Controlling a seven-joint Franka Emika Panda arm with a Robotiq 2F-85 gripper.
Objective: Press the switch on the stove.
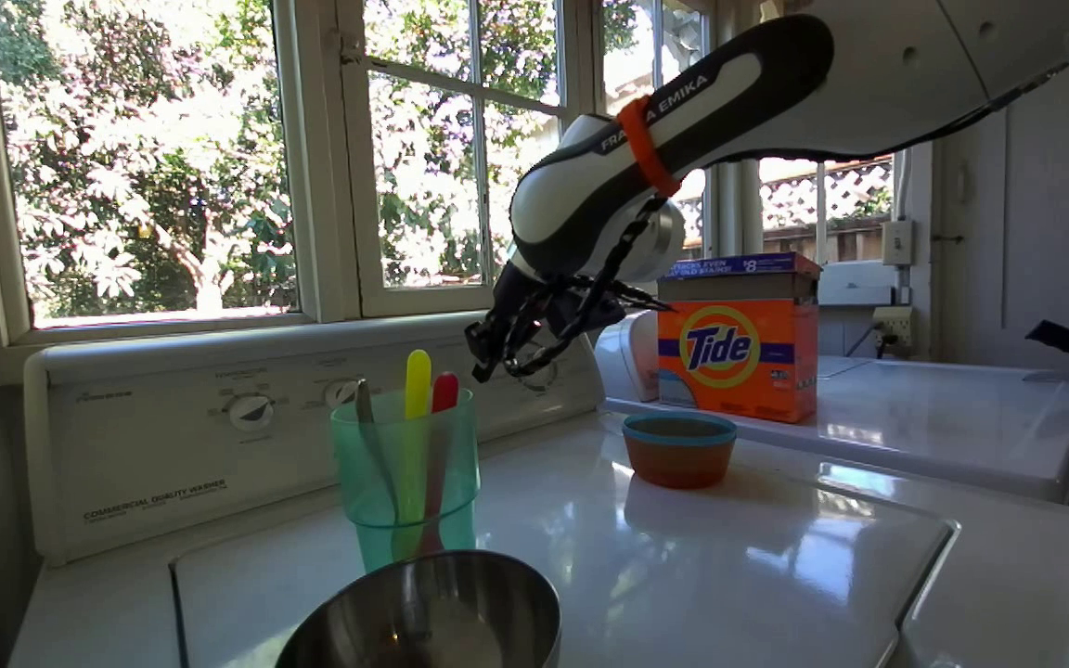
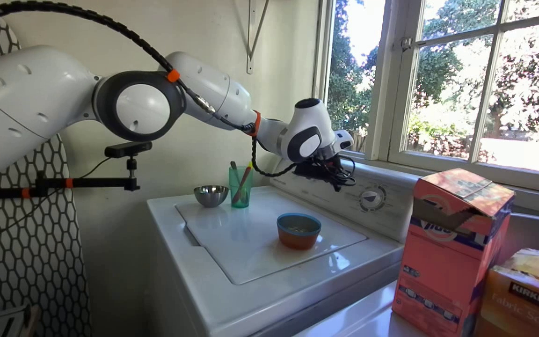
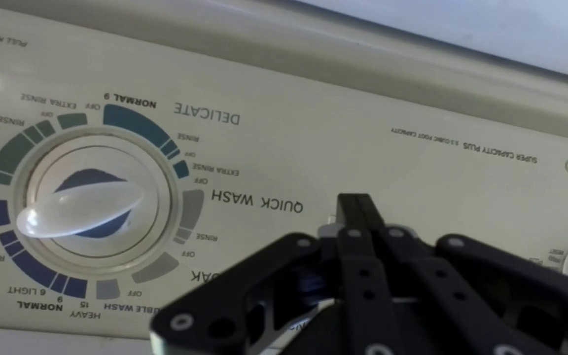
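Locating glossy white enamel washer (image 2: 251,250) below the windows (image 1: 321,176), with long, raised, printed back panel (image 3: 289,153) and round white dial (image 3: 96,199). Noting rounded shiny metal bowl (image 2: 211,197) and translucent green cup (image 1: 460,473) on flat worktop (image 1: 646,575). Seeing hand (image 3: 360,209) before the panel, near the dial, with black fingertips (image 3: 349,219) pressed together, gripping nothing. Failing to tell any contact with the panel.

The washer (image 1: 609,520) is white, the claw (image 3: 360,212) black, the cup (image 1: 405,482) green, the bowl (image 1: 680,463) blue-rimmed orange.

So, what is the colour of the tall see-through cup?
The cup is bluish green; an exterior view shows it best.
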